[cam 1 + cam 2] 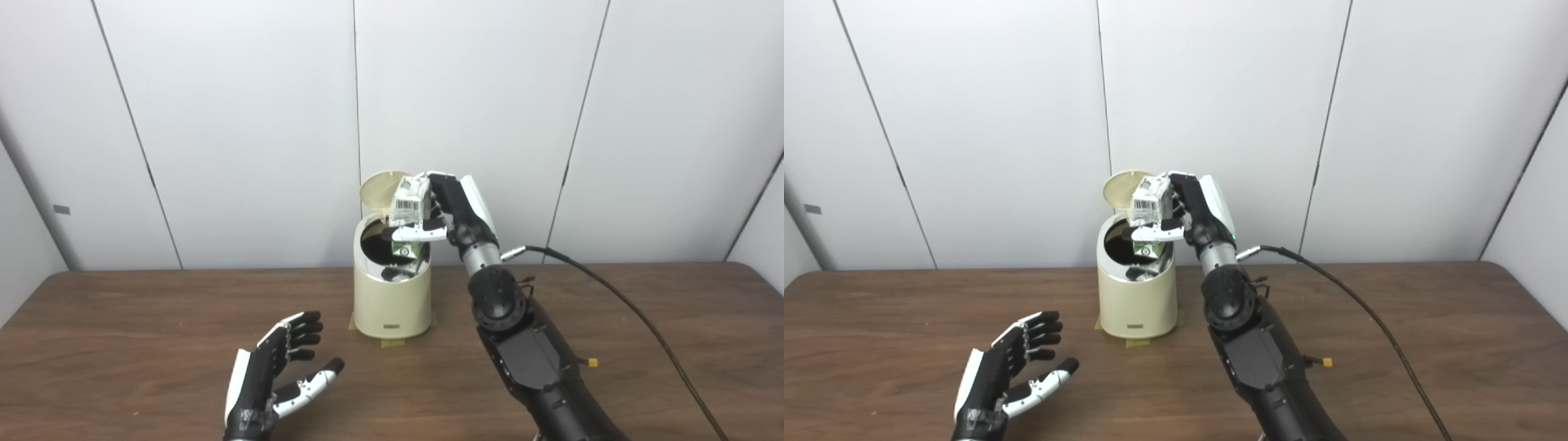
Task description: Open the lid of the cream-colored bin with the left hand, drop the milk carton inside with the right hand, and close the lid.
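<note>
Two arms come up from the bottom edge over a brown wooden table (122, 318). The right arm reaches forward and up, its hand (450, 211) raised over the mouth of the bin (392, 300), palm side turned toward the left of the picture. Its fingers and thumb are wrapped around the milk carton (410, 205), so the carton hangs tilted above the open top, its lower end dipping to the rim. The carton is white with a barcode on the upper side and a green patch near the bottom. The left hand (1007, 373) is low over the near part of the table, well apart from the bin, palm turned toward the right of the picture, fingers close together and partly curled and holding nothing. The bin is cream-colored and round, standing on the table near the back wall, with strips of tape at its base. Its lid (380, 190) stands swung up behind the opening, and the inside looks dark. A black cable (612, 294) trails from the right wrist across the table.
</note>
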You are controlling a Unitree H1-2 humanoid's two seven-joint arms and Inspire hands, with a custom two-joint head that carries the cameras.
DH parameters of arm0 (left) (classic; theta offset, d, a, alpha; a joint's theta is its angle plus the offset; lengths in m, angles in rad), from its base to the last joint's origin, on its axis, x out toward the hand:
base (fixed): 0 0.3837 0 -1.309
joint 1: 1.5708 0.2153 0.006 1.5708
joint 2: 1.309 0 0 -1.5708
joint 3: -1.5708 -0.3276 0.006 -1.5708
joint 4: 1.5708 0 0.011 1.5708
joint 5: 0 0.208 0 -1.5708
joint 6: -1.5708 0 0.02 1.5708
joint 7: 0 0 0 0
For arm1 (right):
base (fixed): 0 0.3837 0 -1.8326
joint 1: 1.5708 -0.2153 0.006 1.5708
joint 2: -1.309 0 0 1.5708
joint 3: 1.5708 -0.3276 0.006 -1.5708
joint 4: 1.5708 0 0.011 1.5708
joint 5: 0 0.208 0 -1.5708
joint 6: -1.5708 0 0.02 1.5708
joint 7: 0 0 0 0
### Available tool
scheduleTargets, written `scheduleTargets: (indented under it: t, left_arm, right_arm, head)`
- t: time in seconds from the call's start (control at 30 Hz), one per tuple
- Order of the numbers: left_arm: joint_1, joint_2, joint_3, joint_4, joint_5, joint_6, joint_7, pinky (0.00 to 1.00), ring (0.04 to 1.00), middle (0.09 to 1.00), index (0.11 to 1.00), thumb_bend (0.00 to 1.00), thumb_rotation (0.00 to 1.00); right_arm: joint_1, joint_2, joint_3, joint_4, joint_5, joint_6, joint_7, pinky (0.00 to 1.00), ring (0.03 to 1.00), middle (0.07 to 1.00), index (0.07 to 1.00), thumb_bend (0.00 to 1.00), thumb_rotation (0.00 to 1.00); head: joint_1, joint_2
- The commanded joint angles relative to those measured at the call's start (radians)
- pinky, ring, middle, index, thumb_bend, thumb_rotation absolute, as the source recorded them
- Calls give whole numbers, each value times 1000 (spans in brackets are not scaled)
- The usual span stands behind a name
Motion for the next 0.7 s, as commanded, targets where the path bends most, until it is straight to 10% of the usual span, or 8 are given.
scheduleTargets:
  t: [0.0, 0.67]
  left_arm:
    - [-32, -4, -4, -27, 6, -17, 13, 665, 723, 740, 754, 632, 52]
    - [-17, -14, -12, -60, 15, -1, 18, 651, 714, 740, 751, 633, 69]
  right_arm:
    - [-78, 0, 3, 12, -4, -55, -21, 306, 353, 451, 512, 526, 0]
    - [-83, 19, 31, 139, -24, -161, -95, 309, 355, 451, 516, 524, 0]
  head:
    - [2, 1]
    - [24, 13]
